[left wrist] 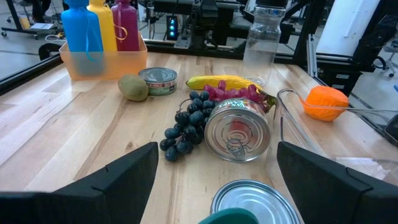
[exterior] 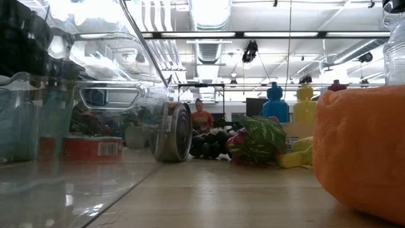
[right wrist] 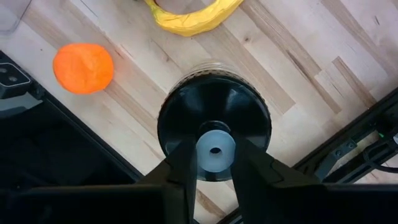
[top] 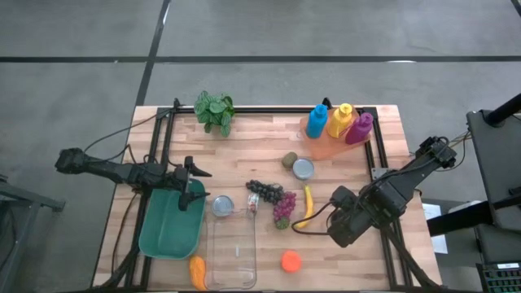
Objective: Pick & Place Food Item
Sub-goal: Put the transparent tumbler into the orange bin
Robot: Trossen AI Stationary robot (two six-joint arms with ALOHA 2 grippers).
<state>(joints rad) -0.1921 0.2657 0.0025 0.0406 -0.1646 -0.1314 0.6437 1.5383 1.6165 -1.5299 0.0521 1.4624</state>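
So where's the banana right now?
In the high view the banana lies right of centre on the table, beside the red grapes and just left of the right hand, below the closed tin.

Both arms are built of dark, near-black links. The left gripper (left wrist: 214, 171) ends in two broad, matte black wedge-shaped fingers (left wrist: 118, 180). A thin black cable runs back from it along the arm. Behind the right gripper (right wrist: 216, 163), bulky black joint housings follow, with a looped black cable beside them.
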